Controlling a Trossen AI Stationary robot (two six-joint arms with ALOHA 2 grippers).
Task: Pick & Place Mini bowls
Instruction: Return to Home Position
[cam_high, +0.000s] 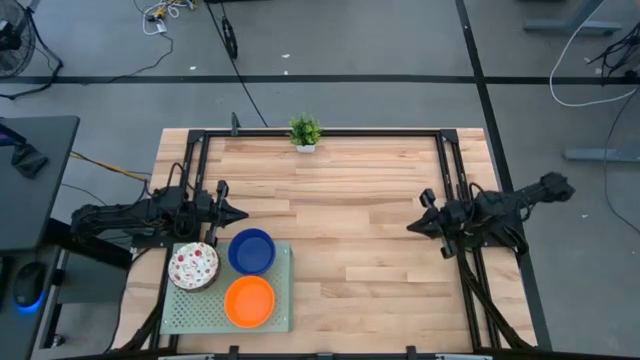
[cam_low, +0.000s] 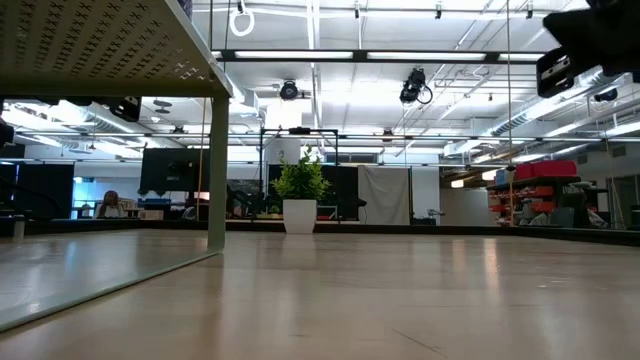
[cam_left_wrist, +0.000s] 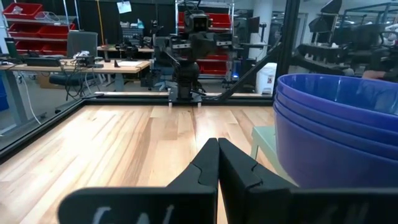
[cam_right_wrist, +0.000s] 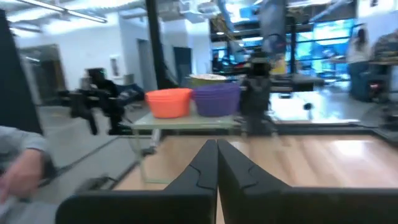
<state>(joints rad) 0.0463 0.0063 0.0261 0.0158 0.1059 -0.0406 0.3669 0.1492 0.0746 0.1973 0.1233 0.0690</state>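
Left fingers (cam_left_wrist: 207, 163) and right fingers (cam_right_wrist: 208, 163) clenched empty; round bowls (cam_high: 251, 251) stacked on perforated tray (cam_high: 281, 312).

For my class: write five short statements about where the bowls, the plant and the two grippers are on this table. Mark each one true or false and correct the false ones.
1. The blue bowls sit stacked on the pale green tray. True.
2. The orange bowl lies on bare wood at the table's middle. False: it is on the tray, next to the blue bowls.
3. The left gripper holds a bowl. False: it is shut on nothing; the speckled bowl rests on the tray.
4. The potted plant stands at a table edge, apart from the tray. True.
5. The right gripper is shut and empty. True.
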